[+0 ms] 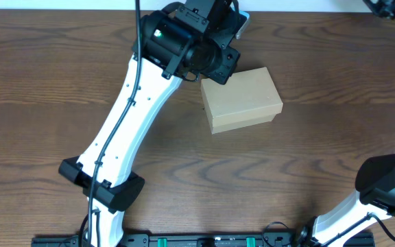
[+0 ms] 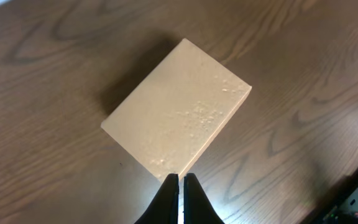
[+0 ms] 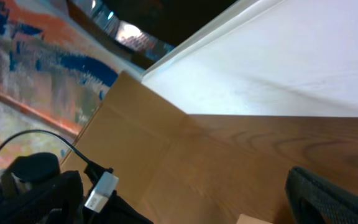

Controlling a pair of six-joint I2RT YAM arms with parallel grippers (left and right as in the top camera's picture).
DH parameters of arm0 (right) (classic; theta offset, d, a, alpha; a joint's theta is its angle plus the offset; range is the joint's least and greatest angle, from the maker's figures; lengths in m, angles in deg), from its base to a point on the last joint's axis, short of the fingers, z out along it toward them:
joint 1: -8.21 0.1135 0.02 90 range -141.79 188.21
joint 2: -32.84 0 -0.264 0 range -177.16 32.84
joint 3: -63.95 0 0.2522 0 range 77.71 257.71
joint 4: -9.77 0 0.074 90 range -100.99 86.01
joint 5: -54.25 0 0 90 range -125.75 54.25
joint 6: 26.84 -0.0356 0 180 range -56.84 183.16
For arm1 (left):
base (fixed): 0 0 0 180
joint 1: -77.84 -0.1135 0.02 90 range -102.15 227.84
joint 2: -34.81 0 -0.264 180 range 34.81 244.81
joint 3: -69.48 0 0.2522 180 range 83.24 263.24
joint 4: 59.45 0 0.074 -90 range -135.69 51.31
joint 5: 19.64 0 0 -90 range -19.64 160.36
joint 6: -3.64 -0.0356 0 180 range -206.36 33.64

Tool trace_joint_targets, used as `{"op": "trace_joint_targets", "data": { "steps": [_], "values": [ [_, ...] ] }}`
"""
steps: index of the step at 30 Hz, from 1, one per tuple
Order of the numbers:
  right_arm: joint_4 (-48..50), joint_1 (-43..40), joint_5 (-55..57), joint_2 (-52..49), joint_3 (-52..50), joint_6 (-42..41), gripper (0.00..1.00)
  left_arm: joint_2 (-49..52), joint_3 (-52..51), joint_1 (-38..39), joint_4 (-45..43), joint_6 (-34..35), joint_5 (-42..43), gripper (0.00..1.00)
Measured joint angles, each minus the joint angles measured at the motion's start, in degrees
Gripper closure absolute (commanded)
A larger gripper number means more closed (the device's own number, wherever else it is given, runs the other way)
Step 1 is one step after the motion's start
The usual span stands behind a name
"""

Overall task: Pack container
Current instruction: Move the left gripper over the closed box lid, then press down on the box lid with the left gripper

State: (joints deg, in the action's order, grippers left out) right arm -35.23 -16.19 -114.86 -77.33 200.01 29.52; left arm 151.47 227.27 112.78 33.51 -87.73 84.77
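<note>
The container [image 1: 242, 99] is a tan cardboard box lying flat on the wooden table with its lid closed. In the left wrist view it [image 2: 176, 106] fills the middle. My left gripper [image 2: 181, 177] is shut and empty, with its tips above the box's near corner. In the overhead view the left wrist [image 1: 211, 48] hangs over the box's far left corner and hides the fingers. My right gripper [image 3: 185, 208] is open and empty, with one dark finger at the lower right. A small corner of the box [image 3: 253, 219] shows at the bottom edge of that view.
The brown wooden table [image 1: 60, 82] carries only the box. The right arm [image 1: 389, 185] stands at the right edge. A white wall [image 3: 291, 56] and the table's far edge fill the right wrist view, with the left arm's wrist and cable [image 3: 42, 186] at lower left.
</note>
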Motion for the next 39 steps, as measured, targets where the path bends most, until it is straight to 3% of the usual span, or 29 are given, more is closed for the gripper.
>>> {"op": "trace_joint_targets", "data": {
  "steps": [17, 39],
  "values": [
    [0.17, -2.91, -0.39, 0.02, 0.00, 0.00, 0.01, 14.08, -2.19, 0.07, 3.04, -0.63, 3.72, 0.94],
    [0.59, -2.91, -0.44, 0.11, 0.00, 0.00, 0.01, 16.26, -2.62, 2.25, 1.27, -1.95, 9.38, 0.94]
  ]
}}
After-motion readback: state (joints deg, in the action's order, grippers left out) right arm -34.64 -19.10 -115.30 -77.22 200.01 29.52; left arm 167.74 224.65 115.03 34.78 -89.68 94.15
